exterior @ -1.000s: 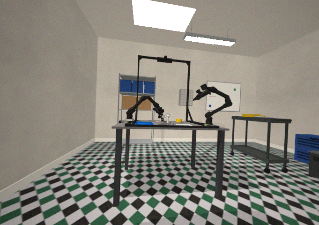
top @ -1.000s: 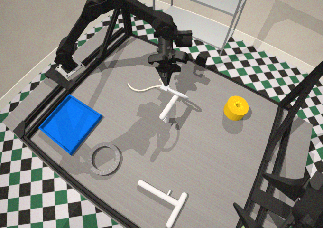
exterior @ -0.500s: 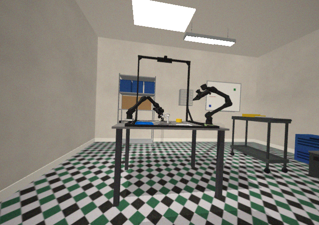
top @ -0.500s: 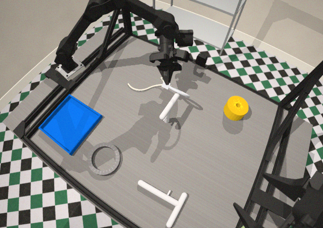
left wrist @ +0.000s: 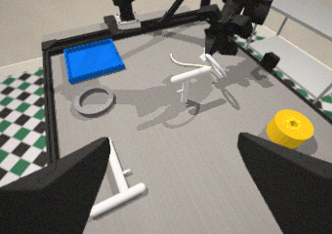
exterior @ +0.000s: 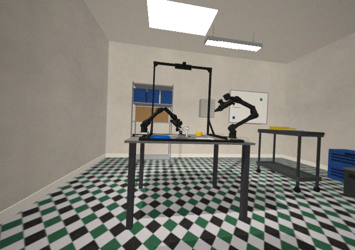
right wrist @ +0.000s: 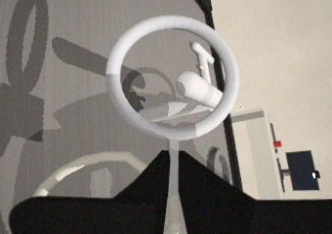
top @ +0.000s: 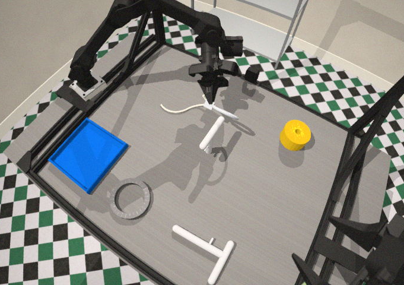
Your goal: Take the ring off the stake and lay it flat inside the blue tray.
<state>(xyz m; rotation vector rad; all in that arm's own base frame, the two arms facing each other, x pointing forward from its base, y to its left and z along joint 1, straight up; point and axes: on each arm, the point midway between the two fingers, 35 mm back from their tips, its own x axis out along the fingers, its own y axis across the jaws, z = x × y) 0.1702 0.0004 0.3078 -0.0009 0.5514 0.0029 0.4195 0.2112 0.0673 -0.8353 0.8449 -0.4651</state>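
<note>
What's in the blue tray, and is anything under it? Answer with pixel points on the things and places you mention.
Nothing lies in the blue tray [top: 88, 154] [exterior: 160, 136] [left wrist: 94, 60]; only shadow crosses its floor. What's underneath can't be seen, as the tray covers it.

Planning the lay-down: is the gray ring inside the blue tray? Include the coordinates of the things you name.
No, the gray ring [top: 130, 215] [left wrist: 95, 113] lies on the table [top: 259, 195] [exterior: 189, 142] [left wrist: 198, 161] [right wrist: 86, 19], outside the blue tray [top: 88, 158] [exterior: 160, 137] [left wrist: 94, 60].
</note>
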